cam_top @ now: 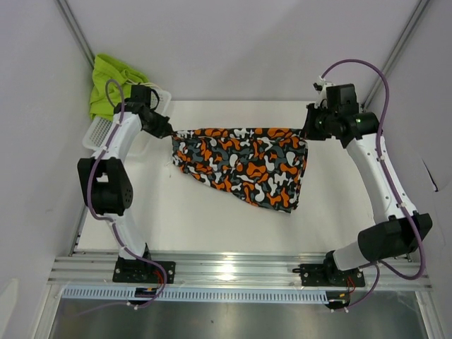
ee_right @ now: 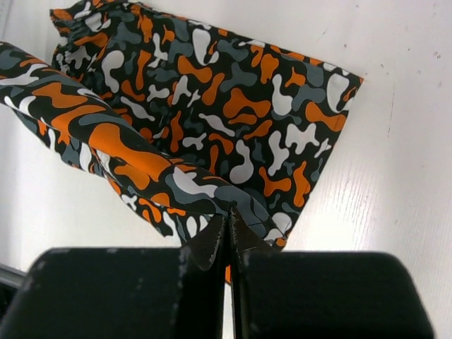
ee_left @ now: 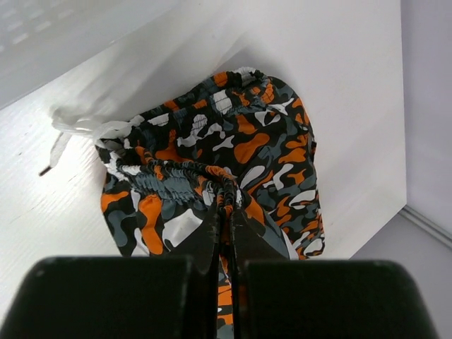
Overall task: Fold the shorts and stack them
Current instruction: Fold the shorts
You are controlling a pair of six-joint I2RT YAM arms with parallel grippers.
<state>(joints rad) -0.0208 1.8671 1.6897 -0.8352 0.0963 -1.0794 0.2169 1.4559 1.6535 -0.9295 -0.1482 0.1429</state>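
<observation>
The camo shorts (cam_top: pixel 244 164) in orange, black, grey and white hang stretched between both arms above the white table. My left gripper (cam_top: pixel 169 131) is shut on the gathered waistband end (ee_left: pixel 224 191). My right gripper (cam_top: pixel 308 131) is shut on the opposite edge (ee_right: pixel 229 205). The lower part of the camo shorts (ee_right: pixel 233 120) drapes onto the table. A white drawstring (ee_left: pixel 81 128) trails from the waistband. The lime green shorts (cam_top: pixel 111 79) lie bunched over the basket at the back left.
A white mesh basket (cam_top: pixel 99 133) stands at the table's left edge under the left arm. The enclosure walls close in at the back and sides. An aluminium rail (cam_top: pixel 240 268) carries the arm bases at the near edge.
</observation>
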